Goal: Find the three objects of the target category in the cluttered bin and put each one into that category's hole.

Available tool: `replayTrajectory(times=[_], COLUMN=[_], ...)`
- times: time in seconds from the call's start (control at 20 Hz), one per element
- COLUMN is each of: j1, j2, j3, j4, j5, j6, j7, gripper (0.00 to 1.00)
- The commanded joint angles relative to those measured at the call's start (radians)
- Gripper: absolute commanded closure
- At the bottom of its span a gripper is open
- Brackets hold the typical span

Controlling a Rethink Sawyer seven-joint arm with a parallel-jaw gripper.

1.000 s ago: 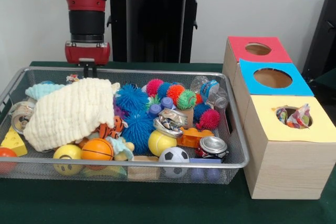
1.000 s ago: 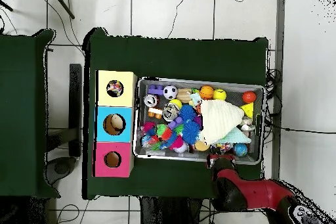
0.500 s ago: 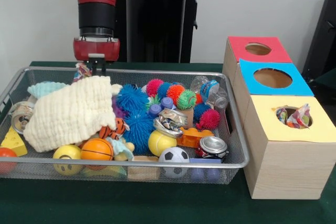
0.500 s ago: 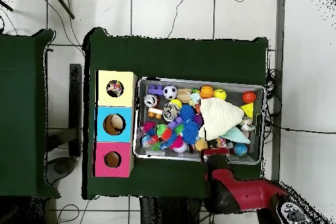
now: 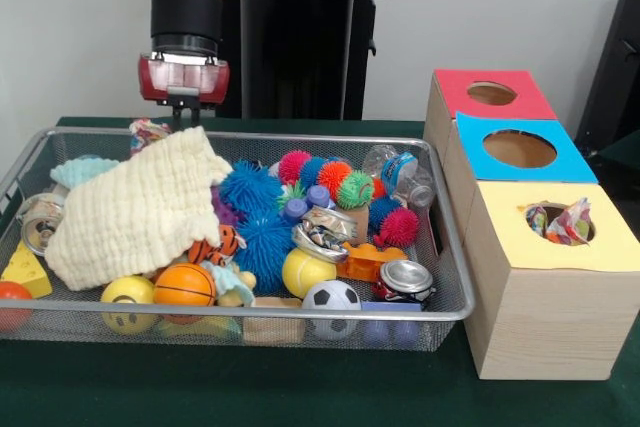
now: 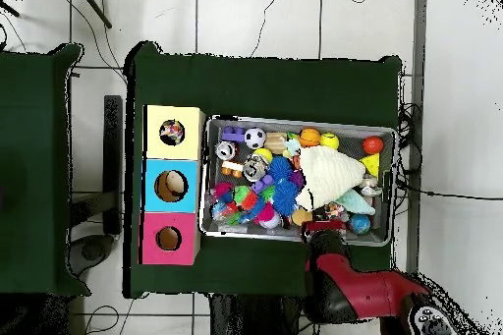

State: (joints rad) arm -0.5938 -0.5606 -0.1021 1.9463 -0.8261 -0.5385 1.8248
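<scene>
Gripping a corner of the cream cloth (image 5: 135, 212), my gripper (image 5: 184, 119) is hanging over the far rim of the wire bin (image 5: 455, 299), fingers pinched on the raised fold so that the cloth is peaking up to them and draping down and away below me. Just beside my fingertips a crumpled multicoloured wrapper (image 5: 146, 132) is sticking up by the rim. Beneath the cloth's lower edge an orange ball (image 5: 184, 285), a yellow smiley ball (image 5: 127, 294) and a striped tiger toy (image 5: 214, 245) are showing. Off to one side of me the blue spiky balls (image 5: 252, 192) are sitting, then a crushed can (image 5: 405, 278) and a football (image 5: 331, 296) nearer the front rim. Well beyond those the three wooden boxes are standing outside the bin: red box (image 5: 488, 94), blue box (image 5: 517, 150) and yellow box (image 5: 560, 227), whose hole is holding crumpled wrappers.
</scene>
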Motion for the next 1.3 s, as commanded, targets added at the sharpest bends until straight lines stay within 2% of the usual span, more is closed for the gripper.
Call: replayTrajectory(times=[0.05, 0.5, 0.9, 1.0, 1.1, 1.15, 1.3], j1=[0.034, 0.058, 0.079, 0.090, 0.115, 0.129, 0.143], j2=[-0.040, -0.039, -0.049, -0.077, -0.137, -0.182, -0.268], j3=[-0.021, -0.046, -0.073, -0.077, -0.080, -0.074, -0.037], j4=[-0.037, -0.041, -0.031, -0.022, -0.004, 0.005, 0.010], j5=[0.048, 0.061, 0.065, 0.057, 0.046, 0.030, -0.034], j6=[-0.127, -0.133, -0.180, -0.187, -0.154, -0.127, -0.148], j7=[0.054, 0.069, 0.057, 0.057, 0.074, 0.088, 0.121], gripper=[1.00, 1.00, 1.00, 1.00, 1.00, 1.00, 1.00])
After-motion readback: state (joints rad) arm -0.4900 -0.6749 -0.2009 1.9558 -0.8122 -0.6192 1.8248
